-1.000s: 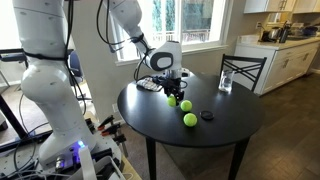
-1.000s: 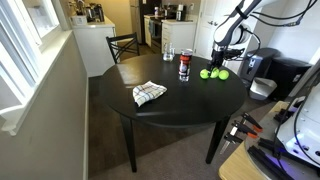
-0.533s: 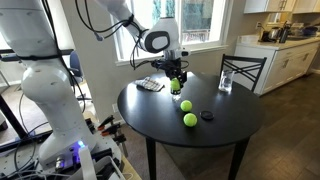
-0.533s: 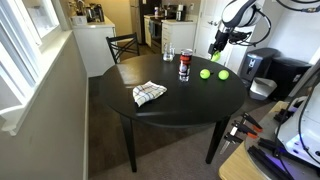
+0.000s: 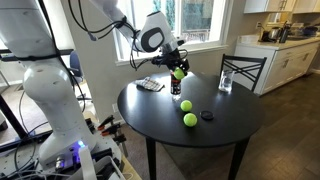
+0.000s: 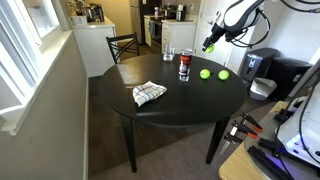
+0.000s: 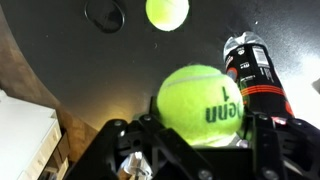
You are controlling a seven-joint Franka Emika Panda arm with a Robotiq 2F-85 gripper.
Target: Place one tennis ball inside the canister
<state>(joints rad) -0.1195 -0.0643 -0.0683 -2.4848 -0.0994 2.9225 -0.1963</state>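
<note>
Yellow-green tennis ball [image 7: 203, 103] is pinched betw. the 2 fingers [image 7: 268, 138] of the gripper [image 5: 178, 67]. Jaws are closed to ball width, and the ball is held well clear of the tabletop. Arm bent at elbow, forearm reaching over the table, wrist tilted down at a slant.

Held ball is higher than the canister [image 6: 184, 66] and off to 1 side of it, not touching. Wrist view agrees, w/ the tube beside the ball. Canister stands upright, dark red band showing.

Surface is a round black table [image 5: 225, 125]. On it:
- 2nd ball [image 5: 186, 105] near the canister
- 3rd ball [image 5: 190, 120] nearer the edge
- small black disc [image 5: 207, 115] just beside the 3rd ball
- checked cloth [image 6: 149, 94]
- clear glass [image 5: 226, 82]

Room has a dark wooden chair [image 6: 122, 45] at the table, kitchen counters behind, windows and a dark floor.
</note>
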